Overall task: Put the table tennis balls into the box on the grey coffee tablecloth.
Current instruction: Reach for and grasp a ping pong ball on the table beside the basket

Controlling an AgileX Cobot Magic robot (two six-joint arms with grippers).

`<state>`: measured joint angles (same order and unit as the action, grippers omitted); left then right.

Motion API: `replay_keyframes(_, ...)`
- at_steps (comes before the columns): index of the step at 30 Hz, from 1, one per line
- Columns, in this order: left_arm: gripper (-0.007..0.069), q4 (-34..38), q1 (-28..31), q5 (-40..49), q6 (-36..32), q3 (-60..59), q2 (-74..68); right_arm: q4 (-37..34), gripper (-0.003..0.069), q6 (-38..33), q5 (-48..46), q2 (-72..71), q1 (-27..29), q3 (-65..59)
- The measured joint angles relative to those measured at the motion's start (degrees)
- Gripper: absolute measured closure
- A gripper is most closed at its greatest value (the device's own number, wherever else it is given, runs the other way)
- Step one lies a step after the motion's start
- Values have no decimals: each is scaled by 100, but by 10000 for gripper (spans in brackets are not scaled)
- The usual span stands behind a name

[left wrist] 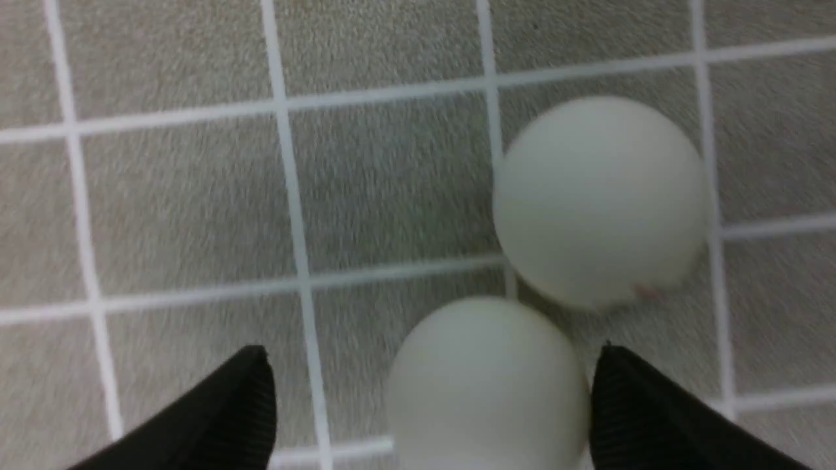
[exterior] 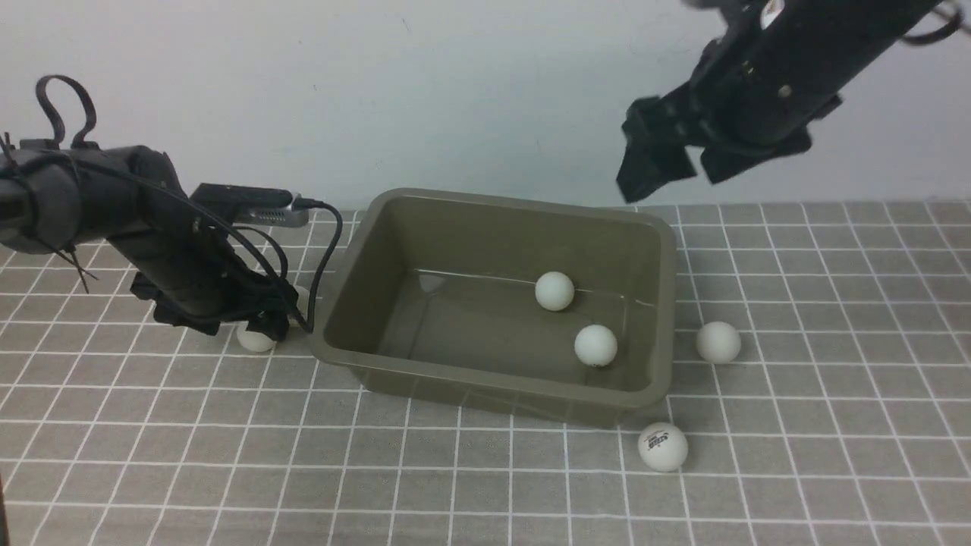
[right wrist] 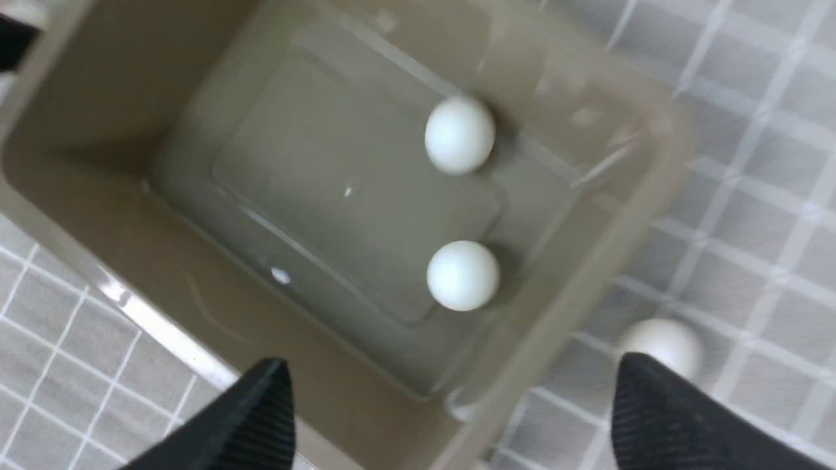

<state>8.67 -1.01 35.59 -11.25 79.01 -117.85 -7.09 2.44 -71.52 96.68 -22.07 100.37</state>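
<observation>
The olive-grey box [exterior: 470, 387] sits on the grey checked tablecloth [exterior: 455, 485]. Two white balls lie inside it [exterior: 554, 291] [exterior: 595, 345]. Two more lie on the cloth to its right, a plain one [exterior: 718, 342] and one with a dark logo [exterior: 662, 447]. My left gripper [exterior: 267, 322] is low at the box's left end. It is open around a ball [left wrist: 486, 385] that touches one finger [left wrist: 646, 411]. A second ball [left wrist: 601, 202] lies just beyond. My right gripper [exterior: 666, 163] is open and empty, high above the box's far right corner.
The left arm's cable [exterior: 326, 250] hangs close to the box's left rim. A pale wall stands behind the table. In the right wrist view the box [right wrist: 98, 85] holds two balls [right wrist: 459, 135] [right wrist: 462, 275], with one ball [right wrist: 659, 343] outside.
</observation>
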Motion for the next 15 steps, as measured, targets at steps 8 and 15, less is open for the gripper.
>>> replay_keyframes(8,279,-97,-22,157,-76,13,-81,895,239,115,-73,-1183,0,36)
replay_keyframes(15,279,-431,-64,1380,233,559,946,1510,365,524,-78,-1385,803,-488)
